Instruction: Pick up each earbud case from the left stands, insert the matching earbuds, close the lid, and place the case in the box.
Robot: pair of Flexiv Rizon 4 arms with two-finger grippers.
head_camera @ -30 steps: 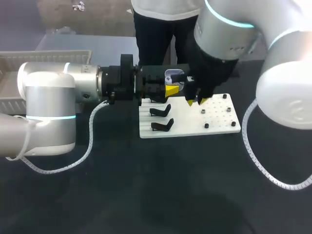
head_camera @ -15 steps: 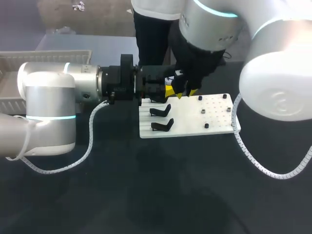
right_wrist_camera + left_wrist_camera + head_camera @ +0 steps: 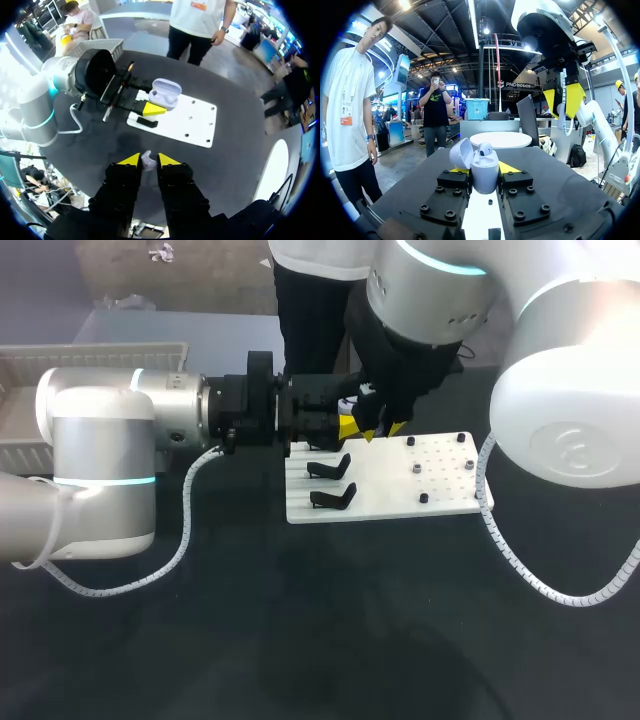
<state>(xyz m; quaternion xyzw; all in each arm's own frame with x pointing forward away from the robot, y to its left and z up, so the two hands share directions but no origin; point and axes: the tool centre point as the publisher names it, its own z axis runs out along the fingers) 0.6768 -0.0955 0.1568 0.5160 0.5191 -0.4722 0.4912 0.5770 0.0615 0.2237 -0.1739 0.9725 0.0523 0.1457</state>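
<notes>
My left gripper (image 3: 482, 169) is shut on a pale lavender earbud case (image 3: 485, 175), held upright with its lid open. One white earbud (image 3: 485, 148) sits in it. In the head view this gripper (image 3: 347, 426) hangs above the white board's back left corner. My right gripper (image 3: 145, 159) is shut on a small white earbud (image 3: 146, 161), and the open case (image 3: 165, 92) lies well ahead of its fingers. In the head view the right gripper (image 3: 380, 430) hangs right by the left gripper and hides most of the case.
A white board (image 3: 440, 490) lies mid-table with three bare black stands (image 3: 330, 468) (image 3: 333, 498) on its left part and small black pegs (image 3: 415, 468) on its right. A white basket (image 3: 60, 355) stands at the back left.
The right arm shifted a little left and up beside the case, and is still moving. The left arm has not moved.
</notes>
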